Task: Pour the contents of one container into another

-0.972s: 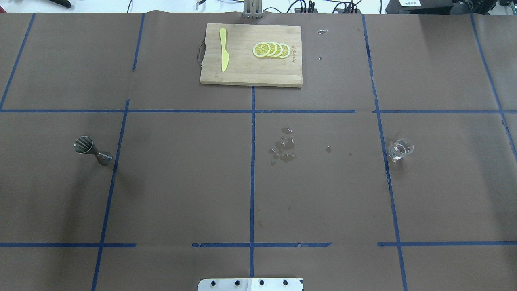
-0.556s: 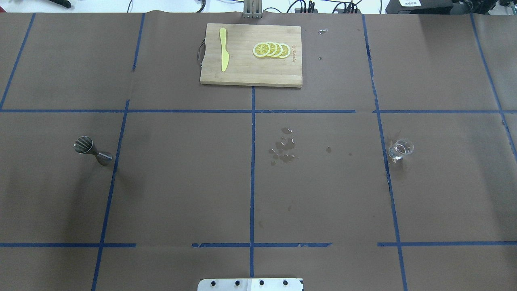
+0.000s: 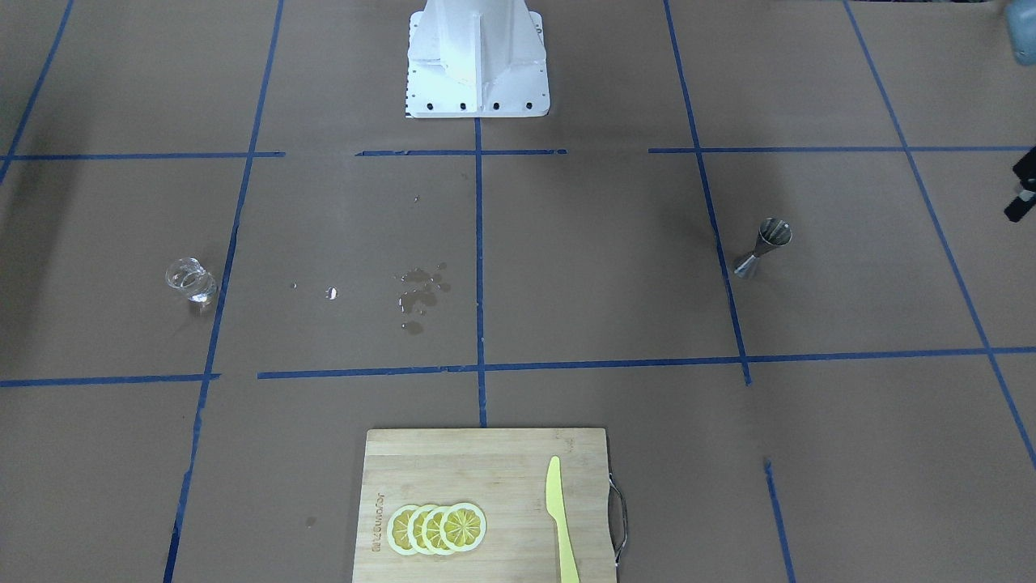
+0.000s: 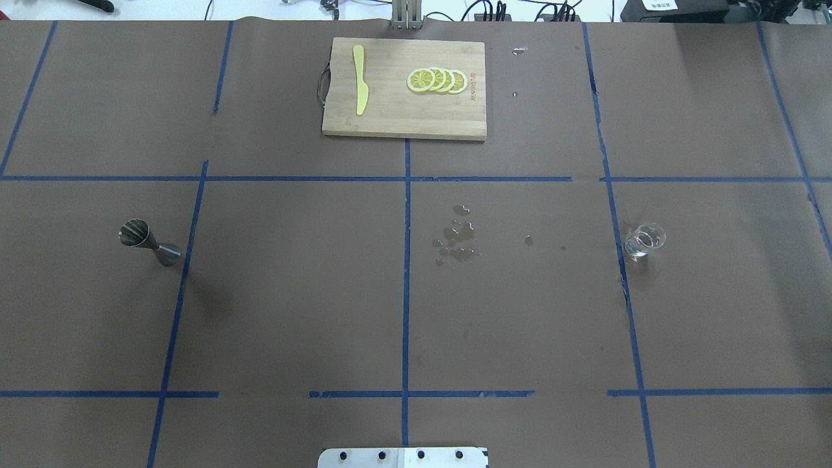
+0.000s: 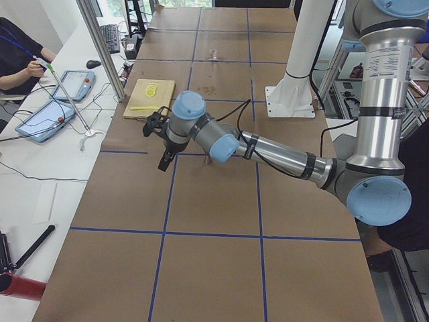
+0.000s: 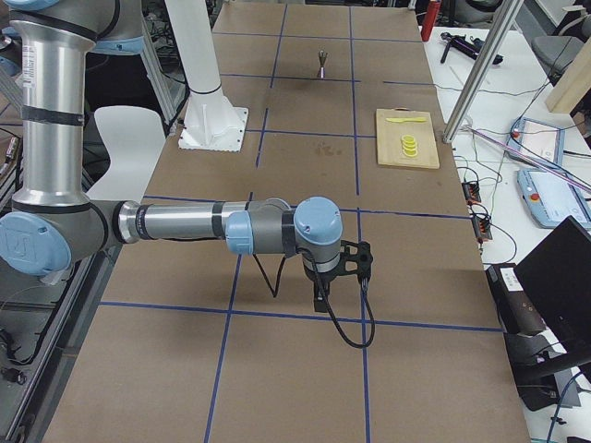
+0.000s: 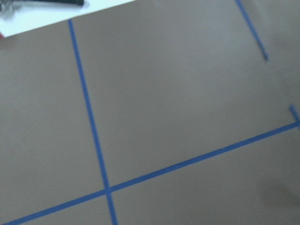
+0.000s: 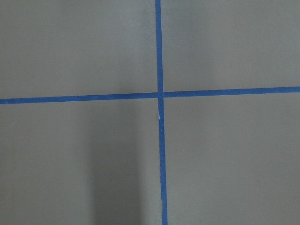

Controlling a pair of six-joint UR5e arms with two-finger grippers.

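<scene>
Where the table meets the robot's white base plate (image 4: 403,457), brown paper (image 4: 292,312) crossed by blue tape (image 4: 405,292) covers the top, and both wrist cameras look down on just such paper and tape crossings. The left gripper (image 5: 159,142) hangs above the paper toward the table's left end, and the right gripper (image 6: 331,277) hangs above it toward the right end. Neither is seen well enough to say whether its fingers are apart or together. Further out, in the middle row of taped squares, the metal jigger (image 4: 140,237) stands upright on the robot's left, just beside a tape line. The small clear glass (image 4: 645,239) stands upright on the robot's right, also just beside a tape line, and appears to hold a little clear liquid. The two are well apart, and between them, on the glass's side of the centre line, a cluster of wet drops (image 4: 458,237) lies on the paper. Farthest out, a wooden cutting board (image 4: 403,120) sits by the table's far edge, carrying a fan of lemon slices (image 4: 437,80) and a yellow knife (image 4: 359,81) laid apart from them.
</scene>
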